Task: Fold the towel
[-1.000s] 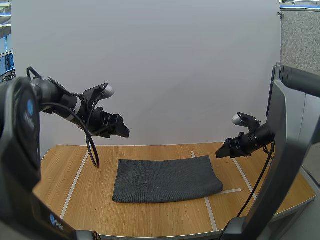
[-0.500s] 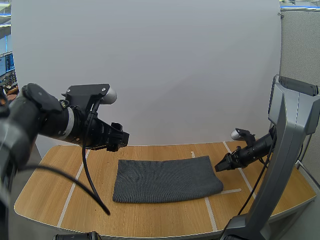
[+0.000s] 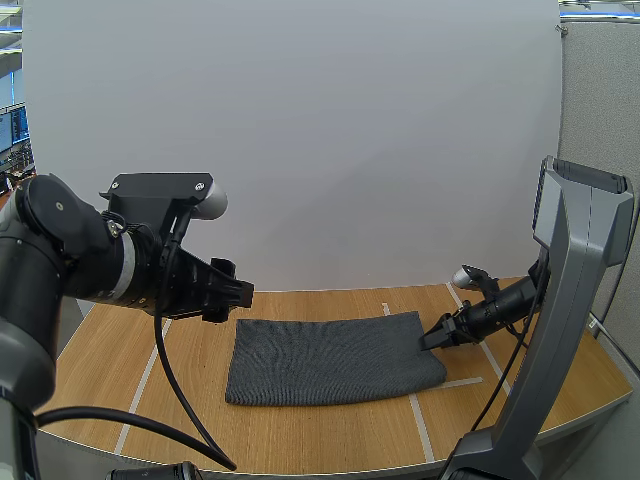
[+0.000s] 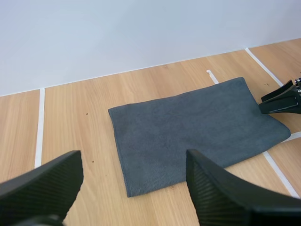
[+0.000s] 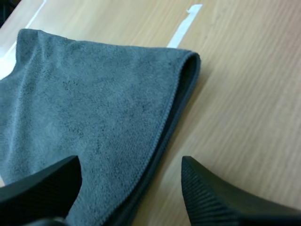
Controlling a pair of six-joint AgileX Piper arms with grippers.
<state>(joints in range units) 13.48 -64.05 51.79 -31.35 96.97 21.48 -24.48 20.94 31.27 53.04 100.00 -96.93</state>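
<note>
A dark grey towel [image 3: 332, 356] lies flat on the wooden table [image 3: 320, 430], folded over along its far side. My right gripper [image 3: 428, 340] is low at the towel's right edge, open, its fingers [image 5: 211, 197] straddling the edge of the towel [image 5: 94, 117]. My left gripper [image 3: 232, 293] hovers open above the table, up and to the left of the towel's far left corner. From the left wrist, the towel [image 4: 193, 129] lies beyond the open left fingers [image 4: 225, 193], and the right gripper [image 4: 281, 100] sits at the towel's right edge.
White tape lines [image 3: 148, 370] mark the table left and right of the towel. The right arm's upright grey column [image 3: 555, 330] stands at the front right. A white backdrop rises behind the table.
My right gripper has come down and leftward to the towel's right edge. My left arm has swung higher and nearer the towel's left side.
</note>
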